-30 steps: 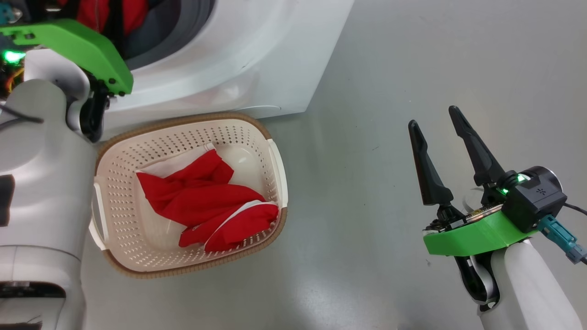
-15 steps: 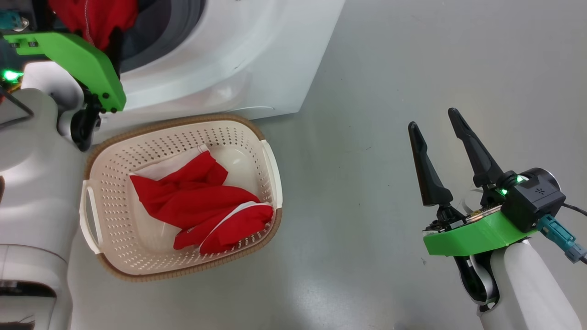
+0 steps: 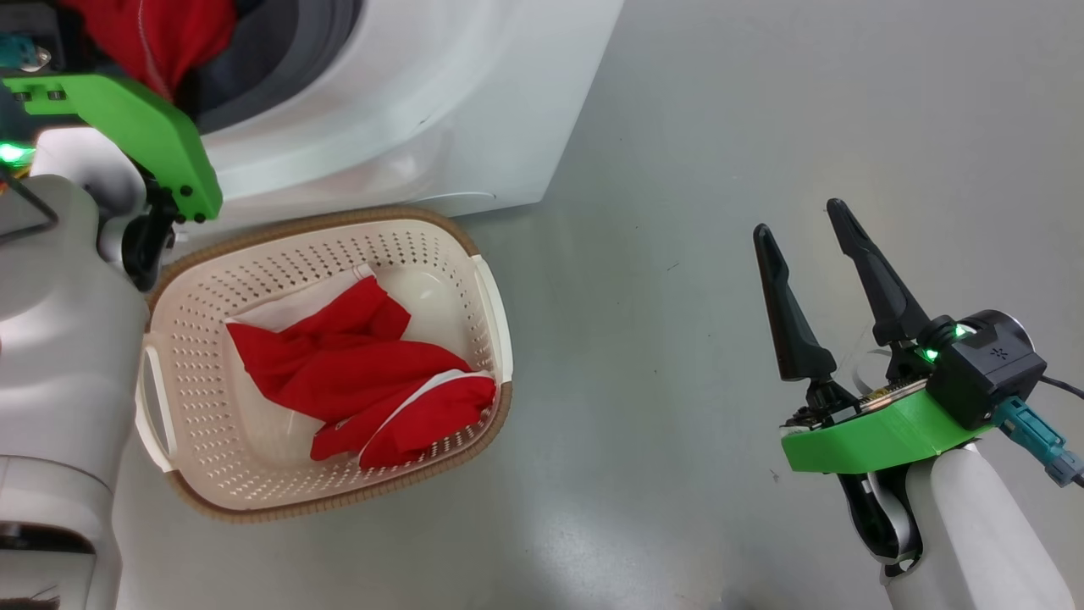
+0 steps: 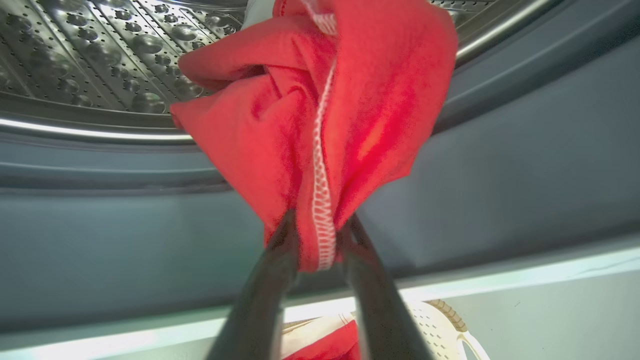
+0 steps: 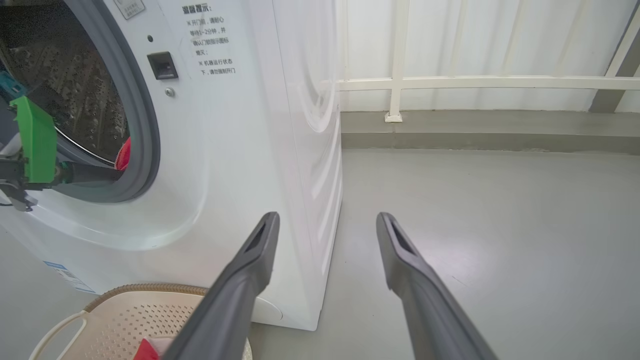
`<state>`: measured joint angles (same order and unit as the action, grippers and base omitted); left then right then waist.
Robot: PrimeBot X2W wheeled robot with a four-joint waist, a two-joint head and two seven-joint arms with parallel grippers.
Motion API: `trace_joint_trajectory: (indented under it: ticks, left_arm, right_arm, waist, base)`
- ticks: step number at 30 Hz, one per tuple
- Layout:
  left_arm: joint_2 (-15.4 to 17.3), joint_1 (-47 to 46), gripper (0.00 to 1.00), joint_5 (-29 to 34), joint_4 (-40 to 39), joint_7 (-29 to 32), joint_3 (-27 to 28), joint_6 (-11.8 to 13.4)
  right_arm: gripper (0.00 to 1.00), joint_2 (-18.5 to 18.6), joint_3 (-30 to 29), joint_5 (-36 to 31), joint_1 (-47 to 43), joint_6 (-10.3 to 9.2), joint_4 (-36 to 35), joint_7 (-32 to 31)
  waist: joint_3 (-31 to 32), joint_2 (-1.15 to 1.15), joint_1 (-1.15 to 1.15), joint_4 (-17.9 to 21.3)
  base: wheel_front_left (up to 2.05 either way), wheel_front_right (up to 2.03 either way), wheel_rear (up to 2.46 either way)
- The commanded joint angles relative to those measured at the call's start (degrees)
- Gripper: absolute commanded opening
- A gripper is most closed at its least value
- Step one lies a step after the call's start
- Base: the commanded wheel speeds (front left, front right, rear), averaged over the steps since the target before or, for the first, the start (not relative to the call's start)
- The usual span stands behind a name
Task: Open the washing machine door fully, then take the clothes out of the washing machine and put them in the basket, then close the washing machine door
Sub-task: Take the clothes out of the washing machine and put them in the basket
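The white washing machine point(image 3: 423, 102) stands open; its door is out of view. In the left wrist view my left gripper point(image 4: 320, 225) is shut on the hem of a red garment point(image 4: 330, 115) with white stitching, at the grey rubber ring in front of the steel drum point(image 4: 100, 45). That garment point(image 3: 144, 34) also hangs at the opening in the head view. More red clothes point(image 3: 356, 373) and a white piece lie in the cream basket point(image 3: 339, 219) on the floor below the opening. My right gripper point(image 3: 796, 218) hangs open and empty over the floor, far right of the basket.
Grey floor point(image 3: 720, 127) stretches to the right of the machine. In the right wrist view a white railing point(image 5: 450, 82) and a low kerb run along the back, and the basket point(image 5: 140, 289) sits at the machine's point(image 5: 260, 150) foot.
My left gripper has closed on the red garment at the drum opening. The head camera has shifted, sliding basket and machine left in view. The right arm has stayed put.
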<state>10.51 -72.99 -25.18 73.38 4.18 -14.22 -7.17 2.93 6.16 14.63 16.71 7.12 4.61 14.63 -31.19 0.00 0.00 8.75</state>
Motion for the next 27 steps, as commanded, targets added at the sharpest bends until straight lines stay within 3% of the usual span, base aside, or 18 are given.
trace_joint_trajectory:
  ticks: [1,6,21,27]
  left_arm:
    - [2.8,-0.6,0.00,0.5,-0.8,-0.7,0.2,-0.1]
    - [2.8,-0.9,0.00,0.5,-0.6,-2.3,-0.3,-0.1]
    - [2.5,-1.3,0.00,1.9,-1.5,-16.5,-2.3,0.7]
    - [2.6,0.1,0.00,0.7,-5.3,-19.0,-1.1,0.4]
  right_arm:
    - [1.00,-0.1,1.2,0.7,-0.6,0.36,-1.5,0.4]
    - [1.00,-0.1,1.2,0.8,-0.5,0.36,-1.4,0.4]
    - [1.00,-0.1,0.5,0.3,-0.2,0.36,-1.4,0.4]
    - [1.00,-0.1,0.6,0.4,0.1,0.36,-1.3,0.4]
  waist:
    - [-0.2,0.00,0.00,0.1]
    - [-0.5,0.00,0.00,0.0]
    - [-0.2,0.00,0.00,-2.1]
    - [0.0,0.00,0.00,-3.2]
  base:
    - [0.00,0.00,0.00]
    - [0.00,0.00,0.00]
    - [0.00,0.00,0.00]
    - [0.00,0.00,0.00]
